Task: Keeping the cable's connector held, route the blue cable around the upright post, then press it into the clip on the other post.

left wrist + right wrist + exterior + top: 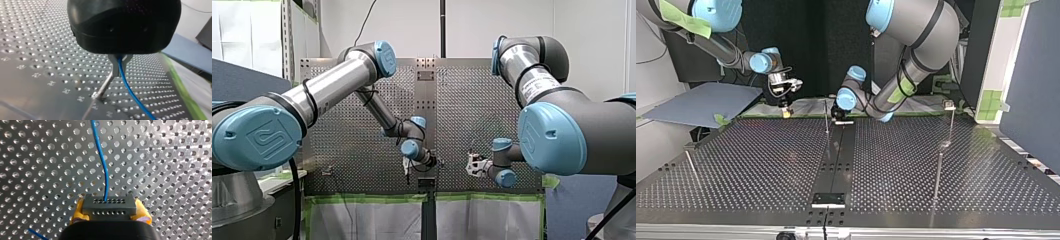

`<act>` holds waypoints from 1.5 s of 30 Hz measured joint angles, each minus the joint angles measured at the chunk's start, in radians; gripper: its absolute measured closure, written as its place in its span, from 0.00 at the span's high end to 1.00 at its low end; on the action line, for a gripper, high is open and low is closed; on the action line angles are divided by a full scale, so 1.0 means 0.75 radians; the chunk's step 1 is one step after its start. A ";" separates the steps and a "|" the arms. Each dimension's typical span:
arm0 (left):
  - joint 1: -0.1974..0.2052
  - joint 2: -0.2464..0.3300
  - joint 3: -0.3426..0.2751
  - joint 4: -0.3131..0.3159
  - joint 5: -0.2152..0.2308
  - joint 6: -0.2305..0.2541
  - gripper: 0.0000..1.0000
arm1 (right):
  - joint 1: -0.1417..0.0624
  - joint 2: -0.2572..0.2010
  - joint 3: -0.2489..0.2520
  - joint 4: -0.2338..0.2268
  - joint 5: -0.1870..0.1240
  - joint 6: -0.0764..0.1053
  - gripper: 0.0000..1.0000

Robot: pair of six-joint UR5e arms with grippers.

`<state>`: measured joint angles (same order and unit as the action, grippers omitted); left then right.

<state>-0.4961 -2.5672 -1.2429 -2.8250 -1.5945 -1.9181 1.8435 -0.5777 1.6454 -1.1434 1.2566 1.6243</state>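
My right gripper [110,213] is shut, its yellow pads [77,213] clamping the grey connector [109,206]. The blue cable [102,162] leaves the connector and runs ahead over the perforated plate. My left gripper [117,73] has its metal fingers shut on the blue cable [132,96], which trails away below them. A thin metal post [103,86] stands right under those fingertips. In the top view, my left gripper [842,119] is beside the thin upright post [826,117] near the table's far edge. My right gripper [785,107] hovers to its left. A taller post with a clip [950,106] stands at the right.
A blue-grey board [701,102] lies beyond the table at the top view's left. A thin rod [690,167] stands near the left edge, and a black bracket [828,200] sits at the near middle. Green tape [362,199] lines the table's edge.
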 joint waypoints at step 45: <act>-0.108 0.120 -0.115 -0.268 -0.196 0.395 1.00 | -0.028 0.000 -0.025 0.034 0.002 0.002 0.00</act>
<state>-0.5772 -2.4770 -1.3291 -3.0263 -1.7414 -1.6220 1.8221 -0.5777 1.6270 -1.1179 1.2580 1.6261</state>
